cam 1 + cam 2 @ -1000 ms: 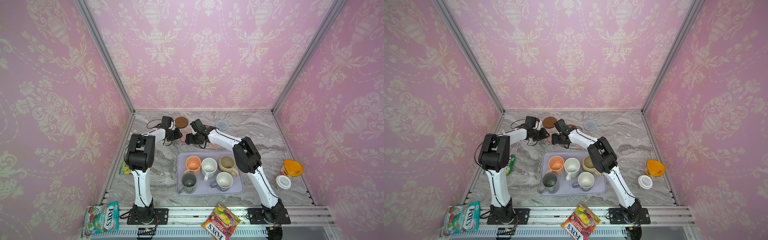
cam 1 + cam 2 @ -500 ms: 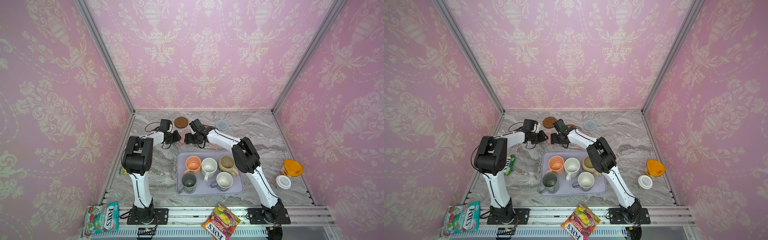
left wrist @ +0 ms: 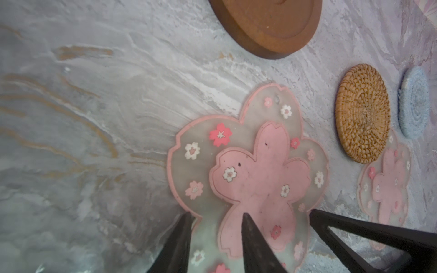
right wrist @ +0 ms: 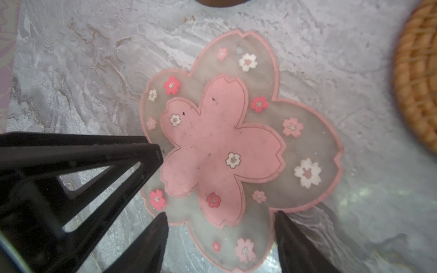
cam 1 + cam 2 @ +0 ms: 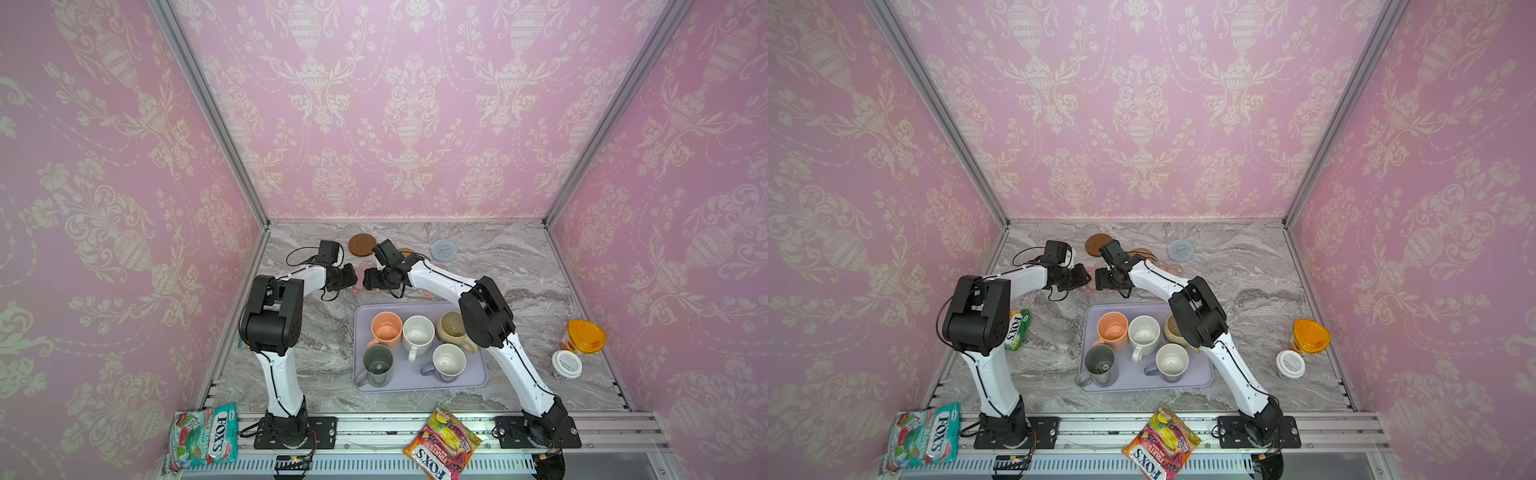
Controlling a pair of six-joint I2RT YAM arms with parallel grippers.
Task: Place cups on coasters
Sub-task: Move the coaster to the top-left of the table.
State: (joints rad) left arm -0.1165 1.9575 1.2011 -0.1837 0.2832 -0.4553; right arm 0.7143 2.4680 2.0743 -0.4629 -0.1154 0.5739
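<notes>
Five handled mugs are seen upright on the large lavender tray (image 5: 411, 384) at bench centre, none on a mat: peach-orange mug (image 5: 386, 330), speckled white mug (image 5: 418, 336) and rounded beige mug (image 5: 452, 327) in the far row, dark grey-green mug (image 5: 378, 365) and lavender mug w/ white inside (image 5: 448, 361) in the near row

Beyond the tray, both hands are positioned nose to nose over one clear pink-flower coaster (image 3: 260, 175), which is laid flat on the grey marbled bench (image 5: 519, 266)

L hand (image 3: 216, 216): fingers held apart, tips set at the coaster's edge w/ one petal btwn them, nothing clamped

R hand (image 4: 221, 214): fingers held wider apart, tips set at another petal, nothing clamped either

A 2nd clear pink-flower coaster (image 3: 387, 186) is seen right by the woven rattan round coaster (image 3: 363, 113); touching or overlapped can't be told

Brown disc coaster (image 5: 361, 244) and pale blue knitted round coaster (image 5: 444, 249) are laid near the back wall, either side of the rattan one
</notes>
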